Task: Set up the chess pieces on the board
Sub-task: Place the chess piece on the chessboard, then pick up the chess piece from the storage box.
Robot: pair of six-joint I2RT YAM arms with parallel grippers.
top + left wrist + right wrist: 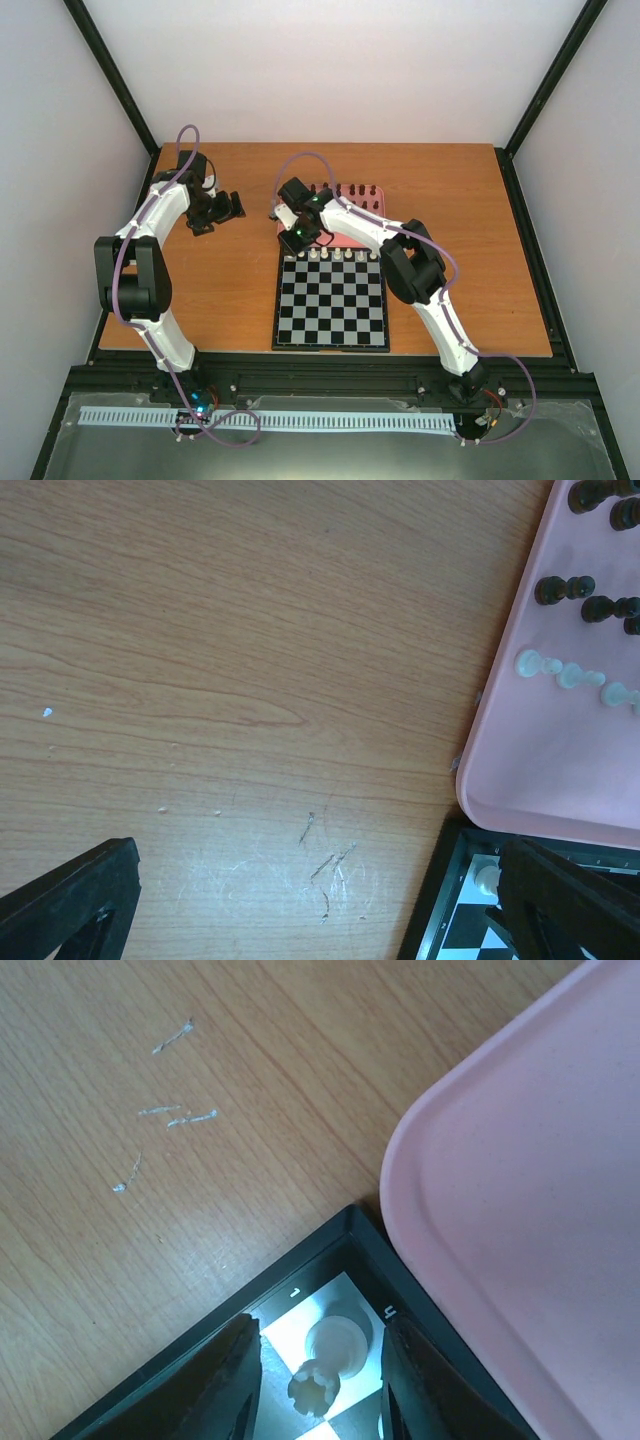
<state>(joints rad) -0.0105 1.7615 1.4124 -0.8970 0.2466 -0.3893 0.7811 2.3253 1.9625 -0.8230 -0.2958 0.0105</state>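
While straddling upright rook (325, 1365) on board (140, 1375) corner square, lower centre of frame, narrowly parted and gripping nothing, lift right claw (322, 1380) straight along rook's axis; leave wide-open left claw (318, 880) aside.

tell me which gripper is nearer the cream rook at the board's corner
Right. The right gripper straddles the rook on the board; the left gripper hangs over the table, well apart from it.

Wooden table (220, 300), white walls (330, 70), black corner posts (112, 75).
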